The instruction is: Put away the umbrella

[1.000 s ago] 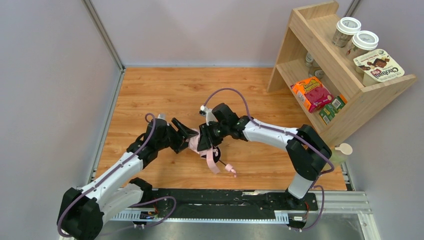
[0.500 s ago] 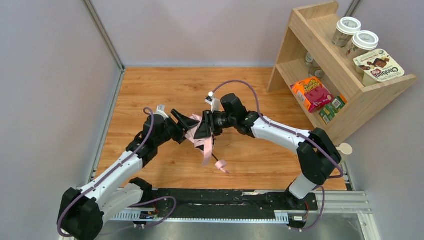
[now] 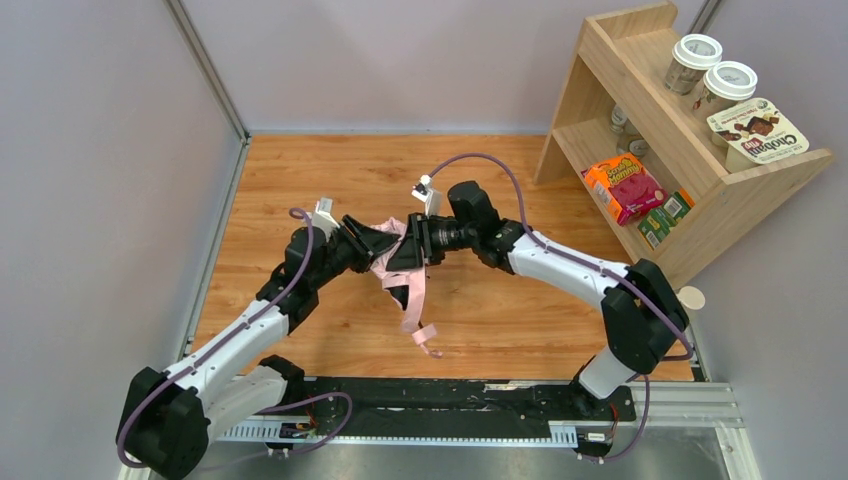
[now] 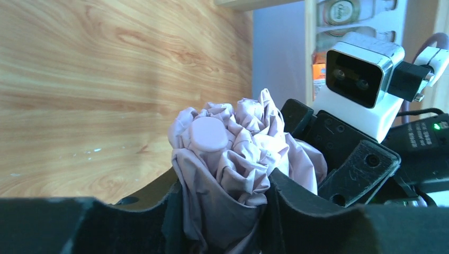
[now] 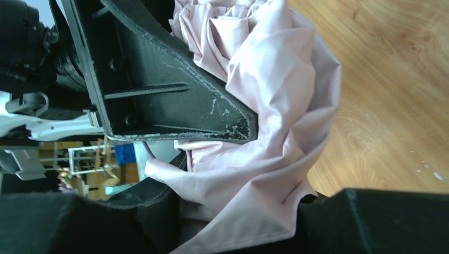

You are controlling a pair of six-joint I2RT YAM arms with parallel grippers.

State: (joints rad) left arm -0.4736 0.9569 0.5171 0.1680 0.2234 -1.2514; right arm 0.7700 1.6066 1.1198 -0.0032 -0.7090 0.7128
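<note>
The pale pink folded umbrella [image 3: 392, 256] hangs above the wooden floor mid-table, held between both grippers. My left gripper [image 3: 378, 245] is shut on its bunched fabric from the left; in the left wrist view the crumpled cloth and round pink tip [image 4: 209, 135] fill the jaws. My right gripper [image 3: 408, 255] is shut on the fabric from the right; in the right wrist view the pink cloth [image 5: 275, 143] lies between its jaws. The pink strap [image 3: 415, 305] dangles down, curling at its end [image 3: 427, 336]. The small dark handle is hidden.
A wooden shelf unit [image 3: 690, 200] stands at the right with an orange box [image 3: 623, 187] and green packets on the lower shelf, and two lidded jars [image 3: 712, 70] and a yoghurt pack on top. Grey walls close in the left and the back. A black rail runs along the near edge.
Both grippers have lifted the umbrella and moved it slightly back. The strap end, on the floor before, now hangs higher and further left.
</note>
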